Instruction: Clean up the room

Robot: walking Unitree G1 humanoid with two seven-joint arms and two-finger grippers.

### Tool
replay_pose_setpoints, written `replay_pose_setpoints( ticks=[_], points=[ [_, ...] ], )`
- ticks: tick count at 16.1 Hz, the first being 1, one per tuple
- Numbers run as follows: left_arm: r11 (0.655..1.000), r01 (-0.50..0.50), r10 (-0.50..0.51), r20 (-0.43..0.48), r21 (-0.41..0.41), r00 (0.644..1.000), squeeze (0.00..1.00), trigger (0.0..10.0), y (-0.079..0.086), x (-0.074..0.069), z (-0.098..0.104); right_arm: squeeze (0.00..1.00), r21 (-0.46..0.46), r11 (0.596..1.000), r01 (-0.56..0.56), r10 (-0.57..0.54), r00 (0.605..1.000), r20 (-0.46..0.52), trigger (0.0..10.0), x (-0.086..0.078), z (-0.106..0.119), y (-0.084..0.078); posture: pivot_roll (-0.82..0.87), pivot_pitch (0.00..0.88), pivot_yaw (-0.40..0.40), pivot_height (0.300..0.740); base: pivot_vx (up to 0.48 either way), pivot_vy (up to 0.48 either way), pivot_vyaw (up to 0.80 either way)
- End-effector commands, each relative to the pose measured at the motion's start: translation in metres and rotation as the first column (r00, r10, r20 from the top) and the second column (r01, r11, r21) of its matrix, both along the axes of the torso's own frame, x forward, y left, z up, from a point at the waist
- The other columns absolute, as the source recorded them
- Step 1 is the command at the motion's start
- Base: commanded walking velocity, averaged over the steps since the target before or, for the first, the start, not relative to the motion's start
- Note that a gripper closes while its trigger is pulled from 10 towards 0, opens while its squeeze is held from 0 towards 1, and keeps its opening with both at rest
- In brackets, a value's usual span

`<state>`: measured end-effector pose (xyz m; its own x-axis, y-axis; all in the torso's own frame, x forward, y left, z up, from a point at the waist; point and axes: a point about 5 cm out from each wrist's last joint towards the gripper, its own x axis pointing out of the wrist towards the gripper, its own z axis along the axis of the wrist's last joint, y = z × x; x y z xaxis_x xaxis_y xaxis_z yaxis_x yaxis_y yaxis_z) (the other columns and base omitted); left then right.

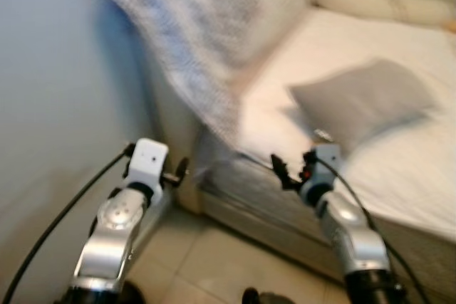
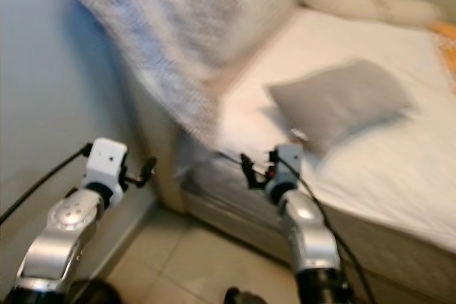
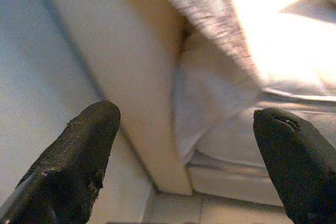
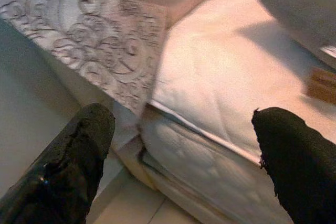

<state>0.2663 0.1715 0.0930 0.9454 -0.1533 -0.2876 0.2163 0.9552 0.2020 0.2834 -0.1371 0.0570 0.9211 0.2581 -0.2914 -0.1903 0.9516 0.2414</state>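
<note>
Bedroom corner, blurred in the head views: a pale wall point(image 1: 50, 69) on the left, tiled floor point(image 1: 214, 261) near, and a bed point(image 1: 399, 169) reaching to the far right. A patterned blanket point(image 1: 192, 40) hangs over the bed's left end board, and a grey pillow point(image 1: 367, 101) lies on the white sheet. The left gripper point(image 3: 184, 156) hovers by the board with fingers apart and empty; the right gripper point(image 4: 184, 156) faces the mattress edge, fingers likewise apart. The robot seems to be approaching; next it would likely need to close in on blanket or pillow. No writing is readable.
</note>
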Motion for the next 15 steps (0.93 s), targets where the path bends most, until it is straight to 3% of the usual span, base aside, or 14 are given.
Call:
replay_pose_setpoints(
  ticks=[1,3,5,6,7,9,11,15],
  points=[
    [1.0,-0.013,0.014,0.009,-0.012,1.0,0.51,10.0,-0.001,0.001,0.001,1.0,-0.025,0.999,0.03,-0.03,1.0,0.005,10.0,0.001,0.001,-0.006,0.0,0.0,0.012,0.74,0.0,0.0,-0.8],
    [0.998,-0.027,0.03,0.044,-0.057,0.999,0.35,10.0,-0.003,0.002,0.004,1.0,-0.04,0.996,0.081,-0.08,0.997,0.018,10.0,0.004,0.003,-0.012,0.0,0.0,0.007,0.74,0.0,0.0,-0.8],
    [0.997,-0.03,0.033,0.052,-0.066,0.998,0.33,10.0,-0.004,0.003,0.005,1.0,-0.05,0.994,0.096,-0.095,0.995,0.027,10.0,0.005,0.005,-0.015,0.0,0.0,0.006,0.74,0.0,0.0,-0.8],
    [0.997,-0.018,0.023,0.067,-0.069,0.997,0.36,10.0,-0.005,0.004,0.007,0.34,-0.069,0.991,0.113,-0.109,0.992,0.059,10.0,0.008,0.01,-0.017,0.0,0.0,0.003,0.74,0.0,0.0,0.0],
    [0.997,-0.011,0.017,0.074,-0.072,0.997,0.36,10.0,-0.005,0.004,0.008,0.0,-0.073,0.99,0.12,-0.113,0.99,0.085,10.0,0.009,0.014,-0.017,0.0,0.0,0.002,0.74,0.0,0.0,0.0],
    [0.996,-0.016,0.023,0.081,-0.085,0.996,0.37,10.0,-0.005,0.005,0.01,0.0,-0.065,0.99,0.126,-0.119,0.987,0.107,10.0,0.01,0.017,-0.016,0.0,0.0,0.001,0.74,0.0,0.0,0.0],
    [0.996,-0.018,0.026,0.084,-0.091,0.996,0.38,10.0,-0.005,0.005,0.009,0.0,-0.112,0.985,0.13,-0.117,0.987,0.109,10.0,0.011,0.017,-0.017,0.0,0.0,0.001,0.74,0.0,0.0,0.0],
    [0.995,-0.023,0.031,0.086,-0.094,0.996,0.38,10.0,-0.005,0.007,0.008,0.0,-0.132,0.983,0.131,-0.115,0.986,0.122,10.0,0.013,0.018,-0.018,-0.01,0.0,-0.004,0.74,0.246,0.0,0.0]
  ],
)
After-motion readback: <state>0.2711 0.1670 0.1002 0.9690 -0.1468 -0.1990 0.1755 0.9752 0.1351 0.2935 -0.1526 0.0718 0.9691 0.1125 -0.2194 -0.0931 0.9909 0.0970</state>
